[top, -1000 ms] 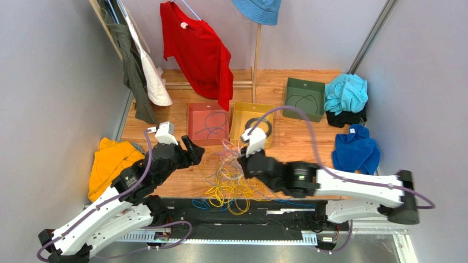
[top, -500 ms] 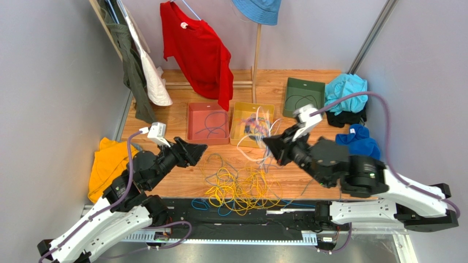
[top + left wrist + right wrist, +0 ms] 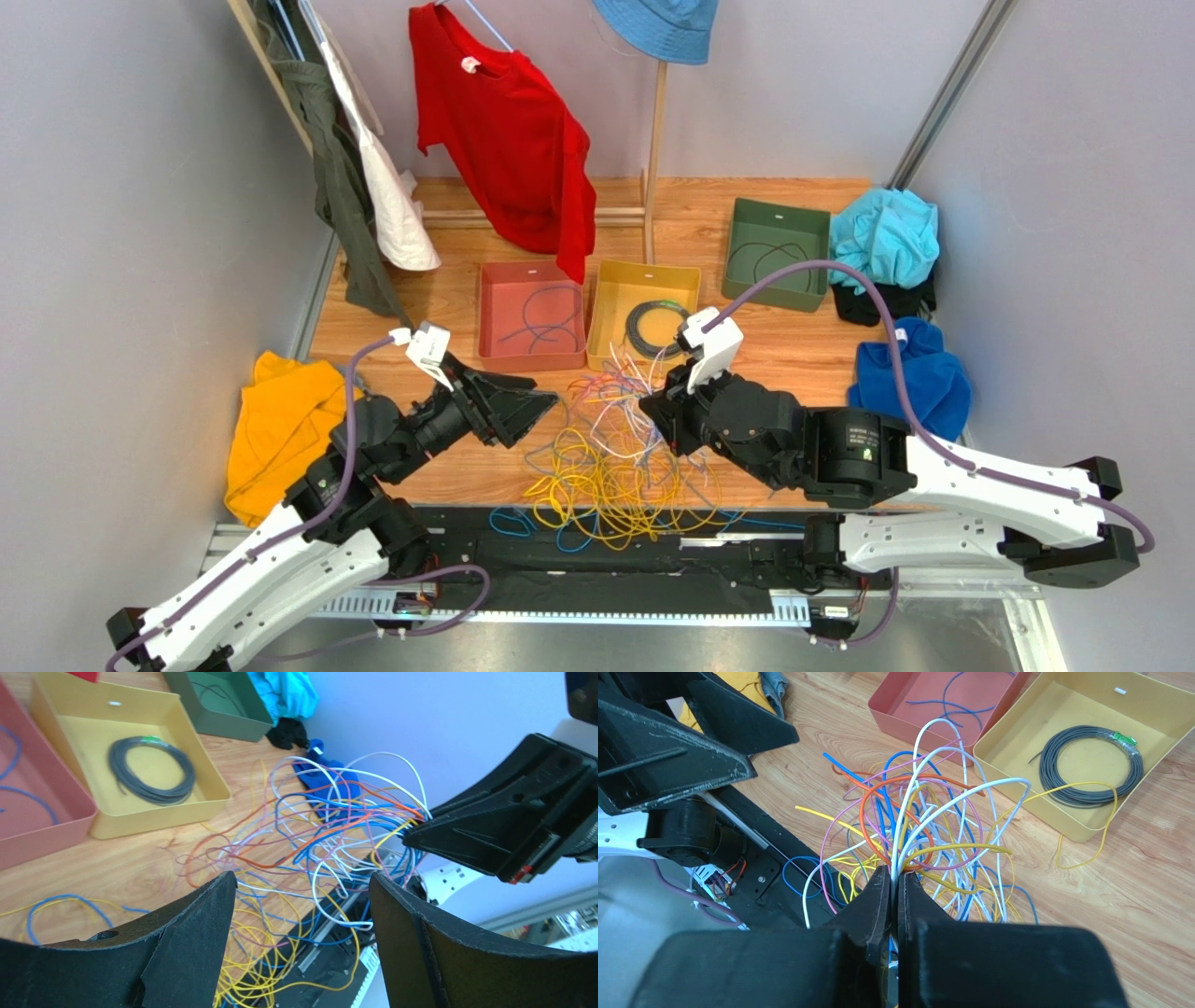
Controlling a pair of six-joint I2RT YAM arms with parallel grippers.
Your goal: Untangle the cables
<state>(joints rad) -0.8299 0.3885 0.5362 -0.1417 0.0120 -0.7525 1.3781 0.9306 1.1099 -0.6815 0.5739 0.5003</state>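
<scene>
The cables are a tangle of thin yellow, blue, white, orange and pink wires on the wood table's near edge. My right gripper is shut on a bundle of them and holds it above the pile; the wrist view shows the jaws pinched on white and yellow strands that fan upward. My left gripper is open and empty just left of the lifted bundle. In its wrist view the wide-open gripper faces the cables, and the right gripper shows behind them.
A red tray holds a blue wire. A yellow tray holds a coiled black cable. A green tray stands farther back. Orange cloth lies left, blue cloth right. A black rail runs along the near edge.
My right gripper has come back down and left from above the yellow tray, the bundle still in it. My left gripper has moved right, closer to the bundle.
</scene>
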